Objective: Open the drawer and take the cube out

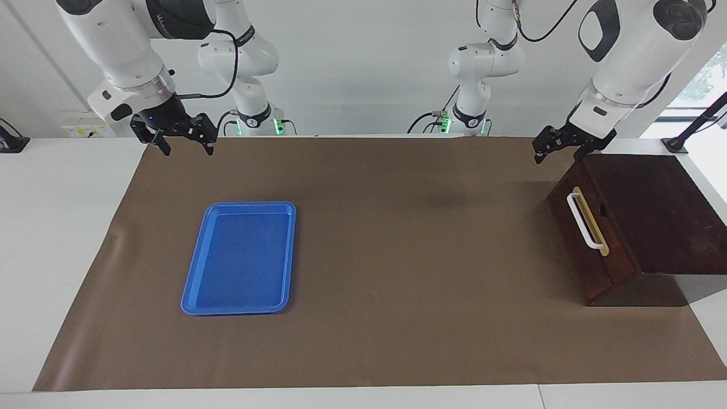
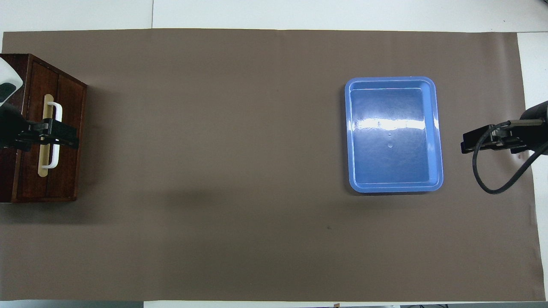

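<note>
Drawer (image 1: 588,238) shut, cube unseen. We hold left gripper (image 1: 565,149) above drawer's handle, right gripper (image 1: 182,139) waiting; jaws wide, empty. Next: grasp white handle (image 1: 585,221), pull.

The drawer (image 1: 590,238) is shut, its inside hidden; frame edges crop its cabinet (image 1: 659,210).

One drawer (image 1: 590,227) with one white handle (image 1: 584,221), one blue tray (image 1: 241,257), two hands
</note>
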Controlling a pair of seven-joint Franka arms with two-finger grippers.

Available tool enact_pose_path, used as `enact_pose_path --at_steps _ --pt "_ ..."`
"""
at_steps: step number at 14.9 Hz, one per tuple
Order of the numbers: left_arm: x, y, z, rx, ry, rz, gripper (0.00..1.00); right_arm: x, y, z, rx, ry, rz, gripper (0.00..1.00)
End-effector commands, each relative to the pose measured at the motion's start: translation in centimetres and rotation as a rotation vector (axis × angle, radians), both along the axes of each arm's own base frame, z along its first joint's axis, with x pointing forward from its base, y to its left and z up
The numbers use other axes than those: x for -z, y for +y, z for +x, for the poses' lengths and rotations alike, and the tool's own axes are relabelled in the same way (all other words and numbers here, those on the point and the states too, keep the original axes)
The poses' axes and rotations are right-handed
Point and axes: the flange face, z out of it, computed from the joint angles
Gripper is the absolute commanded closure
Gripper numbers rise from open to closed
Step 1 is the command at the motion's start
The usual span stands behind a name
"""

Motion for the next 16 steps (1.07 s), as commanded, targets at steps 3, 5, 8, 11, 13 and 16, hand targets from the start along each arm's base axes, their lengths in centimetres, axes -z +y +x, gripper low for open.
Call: enact_pose_path --at_steps 3,5,8,11,13,16 --pt "-0.28 0.41 -0.13 0.006 -0.010 -0.015 0.00 0.02 -0.43 -0.40 -0.008 0.004 -0.013 0.00" --pt "-0.35 0.33 -0.13 0.007 -0.011 -0.015 0.00 0.09 -0.51 -0.41 -0.007 0.006 -0.013 0.00" --pt "-0.43 0.32 -0.17 0.007 -0.013 -0.015 0.00 0.02 -0.51 -0.40 -0.007 0.004 -0.013 0.00" --pt "-0.43 0.34 -0.17 0.007 -0.013 -0.014 0.00 0.02 -0.43 -0.40 -0.008 0.004 -0.013 0.00" --pt "-0.44 0.18 -0.16 0.010 -0.014 -0.014 0.00 0.09 -0.43 -0.41 -0.008 0.006 -0.013 0.00" --pt "-0.44 -0.31 -0.10 0.018 -0.022 -0.013 0.00 0.09 -0.51 -0.41 -0.007 0.006 -0.013 0.00"
